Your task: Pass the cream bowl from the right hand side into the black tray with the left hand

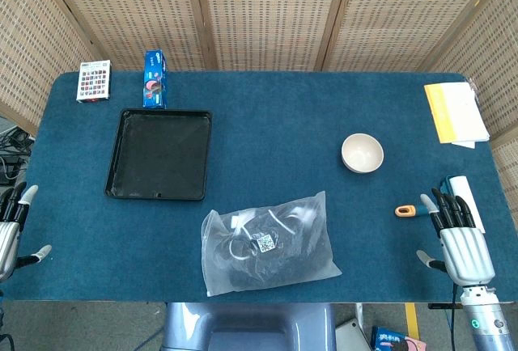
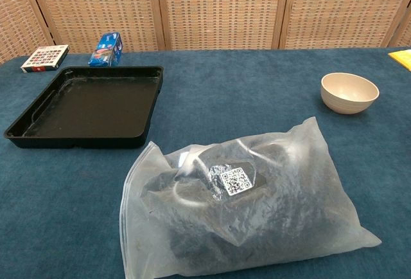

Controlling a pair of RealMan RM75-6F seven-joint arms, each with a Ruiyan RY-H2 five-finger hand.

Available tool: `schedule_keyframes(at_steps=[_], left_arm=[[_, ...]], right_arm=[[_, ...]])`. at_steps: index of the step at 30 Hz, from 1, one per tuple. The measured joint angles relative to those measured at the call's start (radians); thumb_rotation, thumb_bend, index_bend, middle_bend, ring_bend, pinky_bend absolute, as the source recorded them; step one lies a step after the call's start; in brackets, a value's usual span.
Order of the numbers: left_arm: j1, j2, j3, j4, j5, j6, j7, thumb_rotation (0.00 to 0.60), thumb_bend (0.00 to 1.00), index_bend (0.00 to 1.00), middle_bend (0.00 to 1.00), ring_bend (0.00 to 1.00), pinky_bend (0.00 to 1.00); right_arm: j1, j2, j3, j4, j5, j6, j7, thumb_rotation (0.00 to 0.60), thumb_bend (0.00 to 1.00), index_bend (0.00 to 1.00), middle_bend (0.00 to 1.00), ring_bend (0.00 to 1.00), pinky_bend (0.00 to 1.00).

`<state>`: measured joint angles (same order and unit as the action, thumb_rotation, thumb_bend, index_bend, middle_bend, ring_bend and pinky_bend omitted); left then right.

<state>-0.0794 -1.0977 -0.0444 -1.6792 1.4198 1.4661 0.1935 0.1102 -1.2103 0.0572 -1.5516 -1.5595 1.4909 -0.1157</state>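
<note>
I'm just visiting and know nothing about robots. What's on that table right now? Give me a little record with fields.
bowl: cream bowl, upright on the table's right side, nothing touching it
tray: black tray, on the left, nothing in it
left hand: left hand at the table's near left edge, holding nothing
right hand: right hand near the right edge, fingers apart, holding nothing
in between: plastic bag of dark items
beside right hand: small orange tool
task stage: bowl not yet picked up
</note>
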Motion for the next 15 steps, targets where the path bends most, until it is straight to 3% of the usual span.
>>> schedule_keyframes(at_steps=[8, 15], left_arm=[[0.004, 0.003, -0.010, -0.007, -0.016, 0.009, 0.007, 0.600, 0.00, 0.00, 0.00, 0.00, 0.00], [0.000, 0.001, -0.014, -0.003, -0.026, 0.002, 0.018, 0.600, 0.00, 0.00, 0.00, 0.00, 0.00]], right_arm=[[0.040, -0.028, 0.028, 0.002, -0.018, -0.006, -0.003, 0.600, 0.15, 0.16, 0.00, 0.00, 0.00], [0.169, -0.054, 0.109, -0.051, 0.019, -0.135, -0.109, 0.600, 0.15, 0.32, 0.02, 0.00, 0.05]])
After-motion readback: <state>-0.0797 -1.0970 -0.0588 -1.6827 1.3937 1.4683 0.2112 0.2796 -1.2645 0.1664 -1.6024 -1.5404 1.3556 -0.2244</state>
